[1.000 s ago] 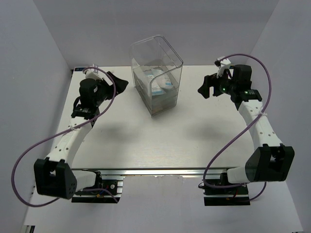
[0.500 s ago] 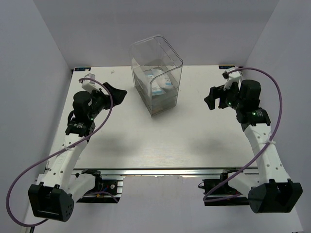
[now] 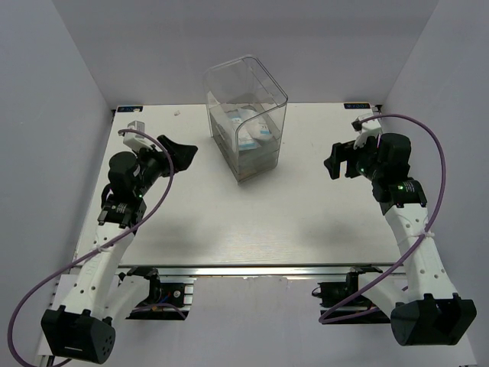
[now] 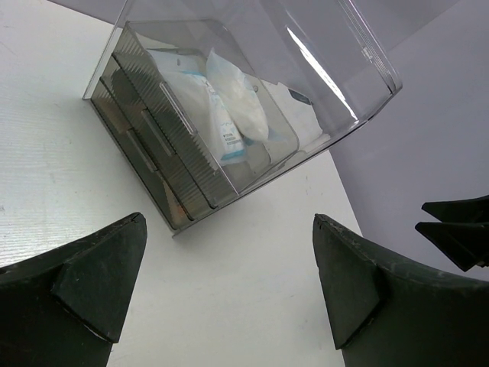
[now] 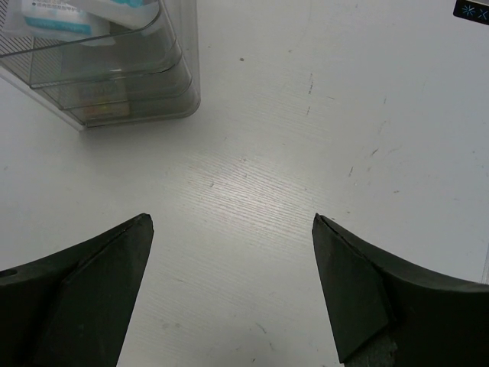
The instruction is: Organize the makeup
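Soft white packets [image 4: 229, 107] lie in the clear, ribbed box [image 4: 164, 157] on the smooth desk [image 3: 252, 214]. The left pincer [image 4: 229, 222] and right pincer [image 5: 231, 219] are spread, empty.

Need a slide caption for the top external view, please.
Left end effector and right end effector hover open and empty either side of the clear drawer box holding white packets.

Drawer box [image 3: 248, 145], 12 o'clock: clear, ribbed drawer fronts. Packets [image 4: 233, 103] inside: white, blue print. Table [image 3: 252, 214] white. Cables [image 3: 442, 164] purple.
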Action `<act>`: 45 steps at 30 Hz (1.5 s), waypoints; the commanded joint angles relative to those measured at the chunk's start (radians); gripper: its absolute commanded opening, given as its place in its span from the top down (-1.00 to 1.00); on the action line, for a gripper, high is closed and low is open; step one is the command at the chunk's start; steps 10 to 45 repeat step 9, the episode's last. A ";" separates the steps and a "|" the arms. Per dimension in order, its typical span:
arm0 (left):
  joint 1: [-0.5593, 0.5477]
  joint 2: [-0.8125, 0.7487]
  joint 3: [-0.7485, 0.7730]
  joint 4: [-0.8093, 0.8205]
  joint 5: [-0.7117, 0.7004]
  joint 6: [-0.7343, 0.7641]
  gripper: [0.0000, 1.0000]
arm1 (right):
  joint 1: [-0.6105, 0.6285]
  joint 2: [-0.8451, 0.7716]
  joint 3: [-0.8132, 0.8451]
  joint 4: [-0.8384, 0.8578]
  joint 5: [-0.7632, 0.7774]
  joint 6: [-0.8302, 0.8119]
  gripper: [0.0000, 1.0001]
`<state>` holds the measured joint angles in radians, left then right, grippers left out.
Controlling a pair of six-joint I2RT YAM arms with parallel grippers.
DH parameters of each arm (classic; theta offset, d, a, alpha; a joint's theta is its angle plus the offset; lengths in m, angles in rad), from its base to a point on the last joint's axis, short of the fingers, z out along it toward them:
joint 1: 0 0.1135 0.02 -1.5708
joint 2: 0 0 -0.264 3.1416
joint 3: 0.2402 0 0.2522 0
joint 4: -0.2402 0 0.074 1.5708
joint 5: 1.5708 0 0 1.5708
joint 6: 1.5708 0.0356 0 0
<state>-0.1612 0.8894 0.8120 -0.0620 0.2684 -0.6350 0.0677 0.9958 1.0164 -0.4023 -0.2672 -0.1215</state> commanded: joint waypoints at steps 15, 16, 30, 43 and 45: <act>-0.003 -0.043 0.019 -0.019 -0.003 0.041 -0.97 | 0.001 -0.032 -0.025 0.037 0.003 0.029 -0.79; -0.003 -0.043 0.019 -0.019 -0.003 0.041 -0.97 | 0.001 -0.032 -0.025 0.037 0.003 0.029 -0.79; -0.003 -0.043 0.019 -0.019 -0.003 0.041 -0.97 | 0.001 -0.032 -0.025 0.037 0.003 0.029 -0.79; -0.003 -0.043 0.019 -0.019 -0.003 0.041 -0.97 | 0.001 -0.032 -0.025 0.037 0.003 0.029 -0.79; -0.003 -0.043 0.019 -0.019 -0.003 0.041 -0.97 | 0.001 -0.032 -0.025 0.037 0.003 0.029 -0.79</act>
